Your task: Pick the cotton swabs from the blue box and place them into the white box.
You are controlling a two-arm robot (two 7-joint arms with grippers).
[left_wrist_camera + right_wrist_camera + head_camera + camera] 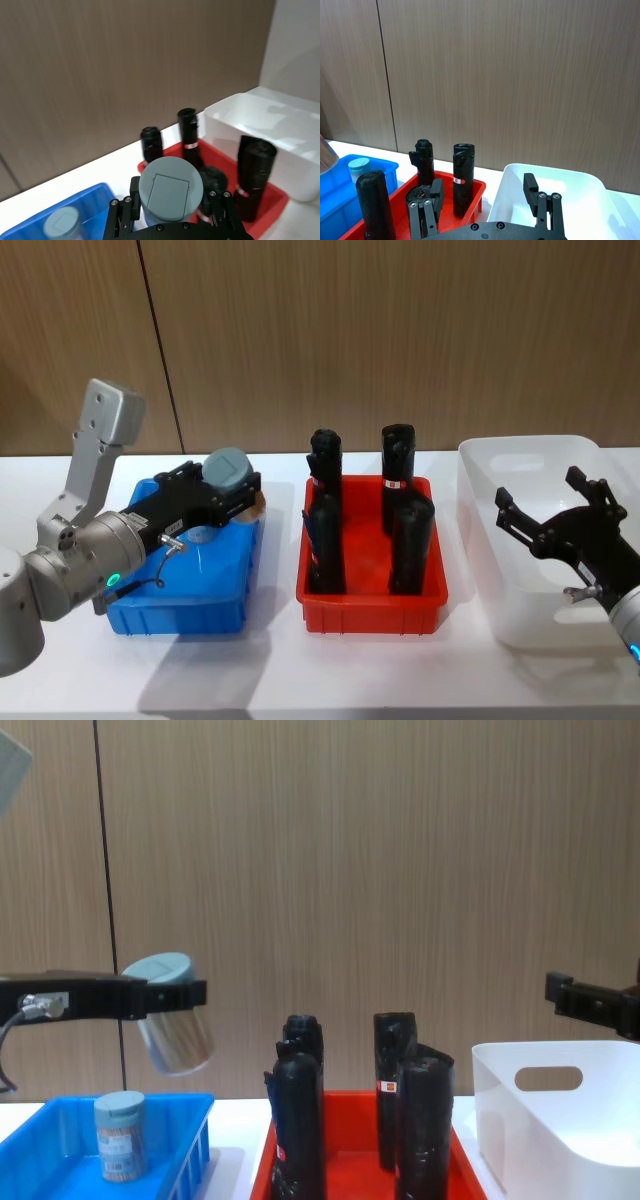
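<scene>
The left hand (226,488) held one tilted jar of cotton swabs (176,1020) above the blue box (150,618), another jar (120,1135) standing inside, as the right hand (540,492) hung wide open over the white box (520,446).

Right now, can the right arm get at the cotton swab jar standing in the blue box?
Probably not. The right tool hangs open over the white box, and the red bin with black cylinders stands between it and the blue box holding that jar.

Glossy slotted plastic blue box (180,618), smooth semi-gloss plastic white box (478,540), shiny plastic red bin (370,615), clear plastic cotton swabs jar (178,1025) with matt lid, wood-grain panel wall (400,330), smooth white desk (280,670).
</scene>
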